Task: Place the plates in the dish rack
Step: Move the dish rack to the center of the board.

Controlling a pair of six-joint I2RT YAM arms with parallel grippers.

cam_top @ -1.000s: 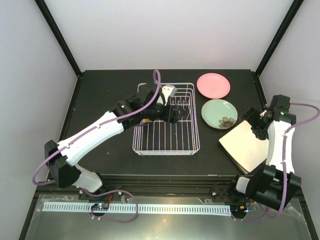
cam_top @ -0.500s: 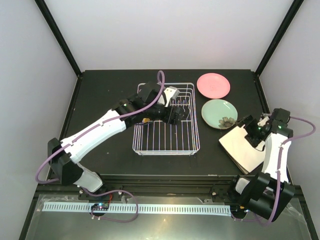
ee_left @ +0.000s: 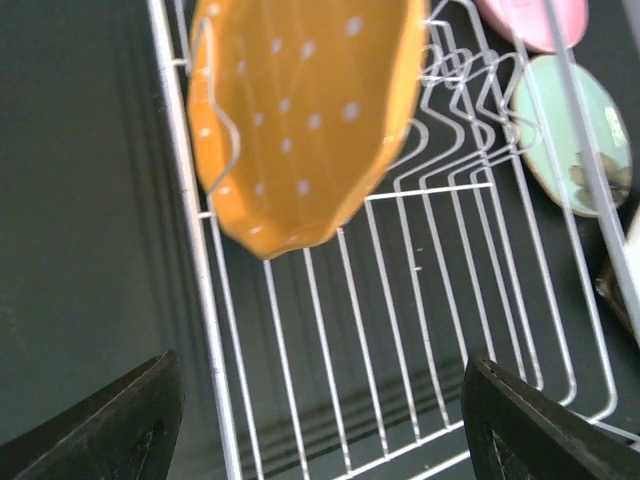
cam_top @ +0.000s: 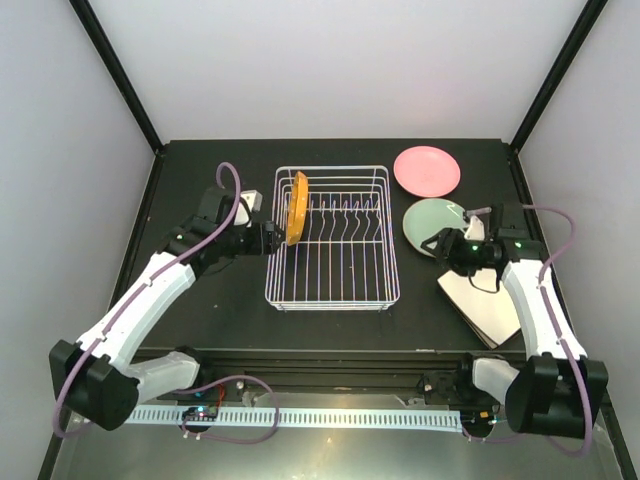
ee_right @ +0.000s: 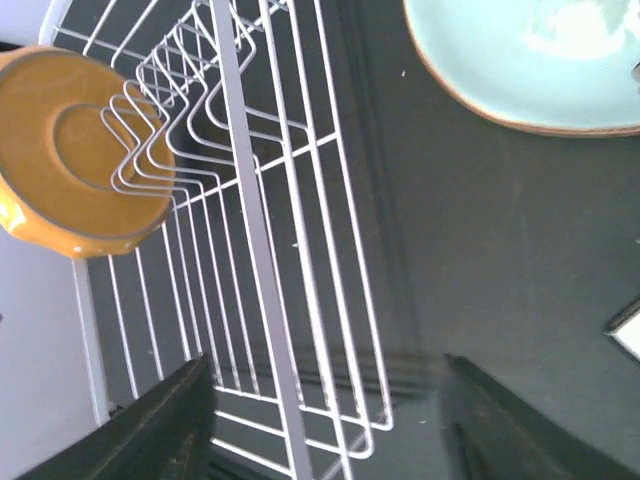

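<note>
The white wire dish rack [cam_top: 340, 270] lies mid-table. A small orange plate [cam_top: 297, 207] stands upright in its left-end tines, and shows white dots in the left wrist view [ee_left: 300, 120]. My left gripper [cam_top: 268, 240] hovers just left of the rack, open and empty [ee_left: 325, 440]. A pink plate [cam_top: 427, 170] and a pale green plate [cam_top: 437, 225] lie flat right of the rack. Square plates [cam_top: 490, 300] are stacked at the near right. My right gripper [cam_top: 435, 243] hangs open by the green plate's near-left edge, between it and the rack [ee_right: 330, 430], holding nothing.
The rack's row of upright tines [cam_top: 345, 212] runs rightward from the orange plate. Black frame posts [cam_top: 115, 70] stand at the table's back corners, with white walls behind. A corner of the square stack [ee_right: 625, 325] shows at the right wrist view's edge.
My left gripper has backed out of the rack to the left, and the orange plate now stands alone in the tines. My right arm has swung left from the square plates toward the green plate.
</note>
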